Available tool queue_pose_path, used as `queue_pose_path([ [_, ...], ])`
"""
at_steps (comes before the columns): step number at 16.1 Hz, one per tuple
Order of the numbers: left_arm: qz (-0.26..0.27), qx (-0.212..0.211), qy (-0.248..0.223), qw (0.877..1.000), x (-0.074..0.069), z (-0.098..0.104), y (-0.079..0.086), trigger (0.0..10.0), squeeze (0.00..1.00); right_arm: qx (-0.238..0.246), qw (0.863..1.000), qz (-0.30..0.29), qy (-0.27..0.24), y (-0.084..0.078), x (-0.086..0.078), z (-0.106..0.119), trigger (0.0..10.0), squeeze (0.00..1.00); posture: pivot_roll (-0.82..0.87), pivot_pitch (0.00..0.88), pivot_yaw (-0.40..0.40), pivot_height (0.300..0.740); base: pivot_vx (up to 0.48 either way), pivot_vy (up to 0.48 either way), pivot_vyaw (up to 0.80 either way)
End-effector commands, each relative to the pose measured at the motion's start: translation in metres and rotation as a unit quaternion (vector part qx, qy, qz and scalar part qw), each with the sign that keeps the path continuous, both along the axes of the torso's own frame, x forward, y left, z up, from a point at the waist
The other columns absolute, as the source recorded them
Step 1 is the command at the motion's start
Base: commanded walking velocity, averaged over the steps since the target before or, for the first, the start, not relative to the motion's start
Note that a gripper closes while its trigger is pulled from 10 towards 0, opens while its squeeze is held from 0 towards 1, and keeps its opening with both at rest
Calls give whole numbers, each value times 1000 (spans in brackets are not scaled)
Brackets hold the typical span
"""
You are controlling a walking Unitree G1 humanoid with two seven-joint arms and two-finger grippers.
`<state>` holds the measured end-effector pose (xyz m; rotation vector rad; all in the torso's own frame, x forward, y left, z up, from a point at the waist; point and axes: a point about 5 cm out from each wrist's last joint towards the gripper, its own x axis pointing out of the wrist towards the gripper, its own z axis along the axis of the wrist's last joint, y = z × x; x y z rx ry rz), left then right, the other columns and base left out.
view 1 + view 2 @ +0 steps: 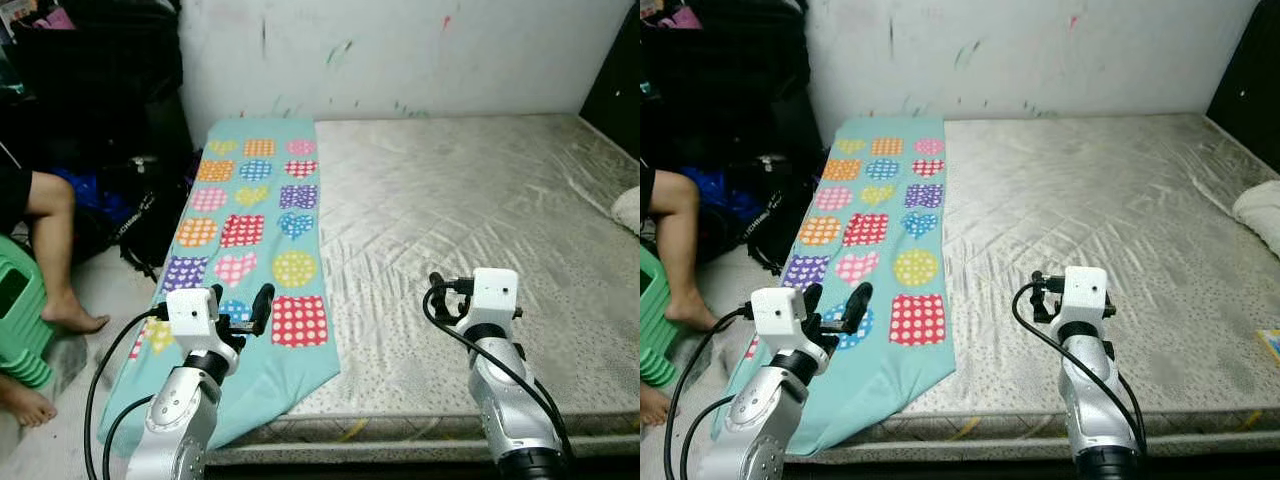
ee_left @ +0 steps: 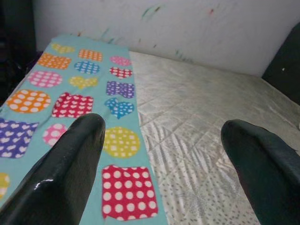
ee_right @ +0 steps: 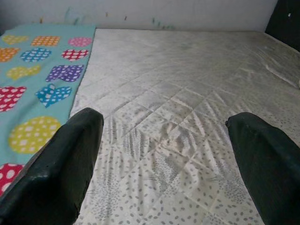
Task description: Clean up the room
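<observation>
Teal blanket (image 1: 250, 225) lies along the mattress (image 1: 470, 220) left edge, its near corner overhanging. Left gripper (image 2: 161, 164) and right gripper (image 3: 164, 159): fingers apart, empty. Seated person (image 1: 45, 250) cropped beside the mattress.

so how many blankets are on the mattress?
1. The teal patchwork blanket lies along the mattress's left side, its near end draped over the edge, beyond the open left gripper. Others may lie outside the pictures.
</observation>
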<state>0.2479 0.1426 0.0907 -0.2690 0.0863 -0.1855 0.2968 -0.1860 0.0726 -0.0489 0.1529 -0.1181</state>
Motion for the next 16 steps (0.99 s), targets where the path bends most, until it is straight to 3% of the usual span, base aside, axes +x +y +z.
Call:
queue_pose_path([
  [1,3,5,-9,1000,1,4,3,10000,0,1,1000,5,2,3,2,-1,10000,0,-94,0,18,740,337,0,0],
  [9,7,1,-4,1000,-1,2,2,10000,0,-2,1000,5,2,3,3,0,10000,0,-93,0,13,740,333,0,0],
  [16,15,-11,11,1000,-2,0,2,10000,0,-3,1000,5,4,3,2,-2,10000,0,-92,0,15,740,0,0,0],
])
